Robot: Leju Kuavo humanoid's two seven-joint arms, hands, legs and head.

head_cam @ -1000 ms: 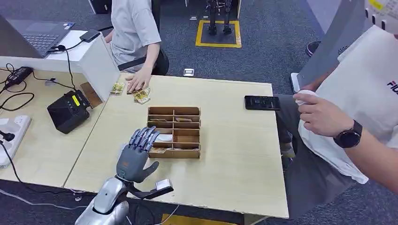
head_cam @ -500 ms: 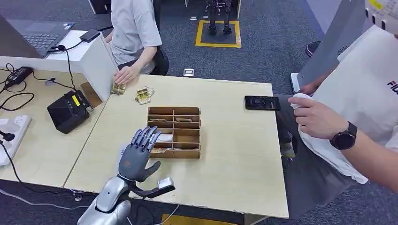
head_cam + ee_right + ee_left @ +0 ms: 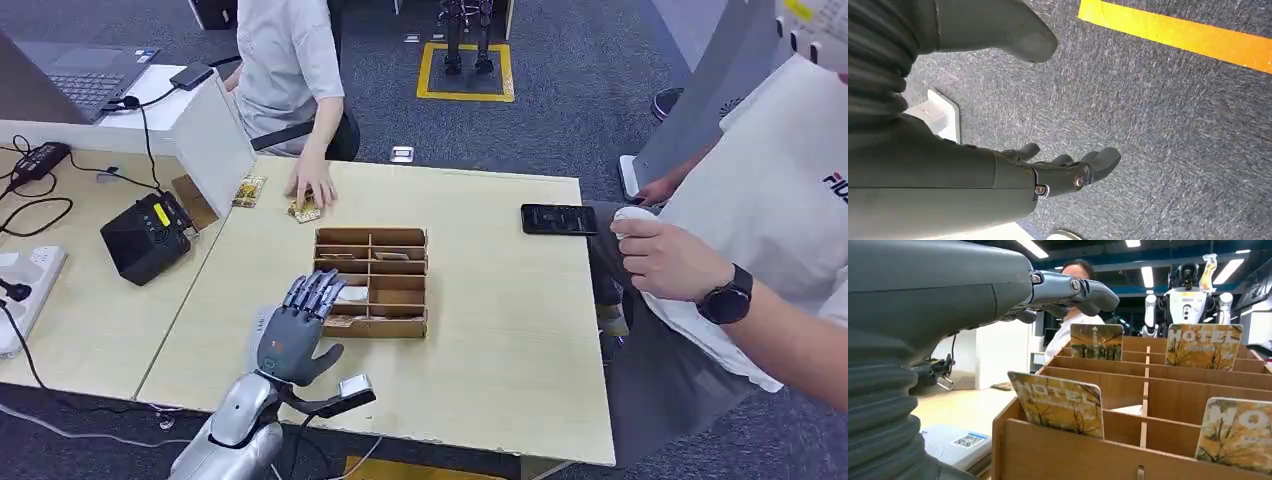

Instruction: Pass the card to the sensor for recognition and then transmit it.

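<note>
A wooden card box (image 3: 400, 327) with several compartments stands mid-table. Its MOTEL cards rise from the slots; the nearest card (image 3: 1060, 402) leans in the front left compartment, and others (image 3: 1203, 346) stand further back. My left hand (image 3: 295, 335) hovers open at the box's front left corner, its fingers (image 3: 1073, 290) stretched out over that compartment and holding nothing. The black sensor unit (image 3: 148, 236) sits on the neighbouring desk to the left. My right hand (image 3: 1063, 170) hangs open over grey carpet.
A person across the table has a hand (image 3: 312, 188) on a small pile of cards, with another pile (image 3: 249, 190) beside a white partition. A second person's arm (image 3: 665, 258) reaches in from the right near a black phone (image 3: 558, 219). A flat QR-labelled item (image 3: 955, 445) lies under my left hand.
My left hand has edged slightly right towards the box. The far person's hand moved to the left card pile and then back to the right one. The right person's hand drifted a little left.
</note>
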